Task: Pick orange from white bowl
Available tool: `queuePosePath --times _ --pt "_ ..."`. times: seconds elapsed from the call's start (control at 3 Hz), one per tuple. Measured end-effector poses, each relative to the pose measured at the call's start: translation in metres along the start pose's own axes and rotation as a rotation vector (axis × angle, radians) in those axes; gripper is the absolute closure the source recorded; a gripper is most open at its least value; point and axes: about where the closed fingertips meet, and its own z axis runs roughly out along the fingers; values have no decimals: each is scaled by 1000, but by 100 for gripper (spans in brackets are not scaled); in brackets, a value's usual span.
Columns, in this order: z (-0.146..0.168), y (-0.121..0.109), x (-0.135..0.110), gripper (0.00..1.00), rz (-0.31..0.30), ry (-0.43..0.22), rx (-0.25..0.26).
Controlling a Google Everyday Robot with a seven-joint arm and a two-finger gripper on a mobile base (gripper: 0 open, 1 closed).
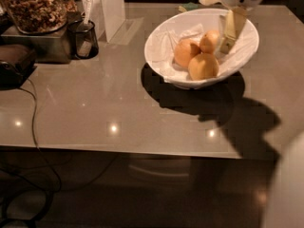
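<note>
Your claw is hanging inside the white bowl on the desk, just beside the rearmost orange lying on crumpled paper, seemingly lining up for a grasp from above, and it is standing fully open.
</note>
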Motion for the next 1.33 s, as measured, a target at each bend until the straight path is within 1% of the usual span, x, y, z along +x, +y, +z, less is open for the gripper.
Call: queuePosePath --times 0.33,0.67,1.0,1.33 --pt "18 -25 16 0 12 12 -1" --pt "20 -37 13 19 13 2 36" --pt "20 -37 13 42 13 2 36" --pt "26 -44 14 63 18 -9 51"
